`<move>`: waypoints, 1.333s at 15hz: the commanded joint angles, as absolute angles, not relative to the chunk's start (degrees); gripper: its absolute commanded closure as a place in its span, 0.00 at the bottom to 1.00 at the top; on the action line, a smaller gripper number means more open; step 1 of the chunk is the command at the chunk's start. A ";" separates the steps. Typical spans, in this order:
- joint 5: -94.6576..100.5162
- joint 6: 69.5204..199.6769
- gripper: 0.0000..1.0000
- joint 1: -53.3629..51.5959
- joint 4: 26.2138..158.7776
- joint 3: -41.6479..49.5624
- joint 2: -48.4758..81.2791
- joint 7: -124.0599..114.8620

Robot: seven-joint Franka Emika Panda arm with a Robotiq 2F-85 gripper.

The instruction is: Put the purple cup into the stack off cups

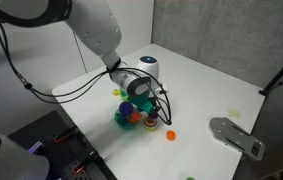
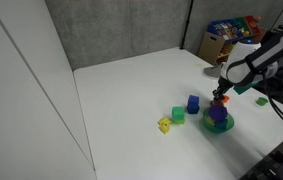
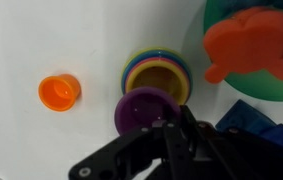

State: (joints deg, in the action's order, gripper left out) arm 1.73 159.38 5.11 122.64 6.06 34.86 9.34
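Note:
The purple cup (image 3: 139, 108) hangs just beside and partly over the stack of nested cups (image 3: 157, 76), whose rims are coloured and whose inside is yellow. My gripper (image 3: 178, 128) is shut on the purple cup's near rim and holds it tilted above the table. In both exterior views the gripper (image 1: 147, 101) (image 2: 221, 96) reaches down over the cluster of toys, with the purple cup (image 1: 128, 107) (image 2: 217, 114) below it. The stack itself shows below the gripper in the first exterior view.
A small orange cup (image 3: 58, 92) (image 1: 171, 133) lies apart on the white table. A green dish (image 3: 271, 78) holds an orange toy (image 3: 249, 42). Blue (image 2: 193, 103), green (image 2: 178, 114) and yellow (image 2: 164, 124) blocks stand nearby. A grey object (image 1: 236, 136) lies near the table edge.

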 commanded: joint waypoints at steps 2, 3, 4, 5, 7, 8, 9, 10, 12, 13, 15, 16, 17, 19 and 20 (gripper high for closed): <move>3.31 157.94 0.95 4.17 121.32 6.36 35.73 6.79; 3.37 157.96 0.95 3.96 121.40 6.44 35.69 6.63; 3.59 158.20 0.95 3.53 121.59 6.76 35.65 6.30; 3.65 158.31 0.95 3.29 121.77 6.87 35.58 6.12; 3.81 158.48 0.95 2.72 122.12 7.21 35.40 5.53; 3.90 158.61 0.95 2.47 122.39 7.45 35.28 5.21; 4.06 158.75 0.95 2.19 122.66 7.78 35.23 4.91; 4.12 158.89 0.95 2.00 122.90 8.02 35.18 4.72; 4.25 159.03 0.95 1.62 123.34 8.51 35.04 4.01; 4.30 159.05 0.95 1.52 123.64 8.65 34.88 3.61; 4.56 159.36 0.95 1.29 124.38 8.89 34.53 3.10; 4.61 159.48 0.95 1.28 124.71 8.85 34.41 3.10; 4.60 159.46 0.95 1.30 124.87 8.81 34.38 3.17; 4.51 159.48 0.95 1.36 125.29 8.70 34.50 3.26; 4.36 159.35 0.95 1.52 125.56 8.54 34.48 3.37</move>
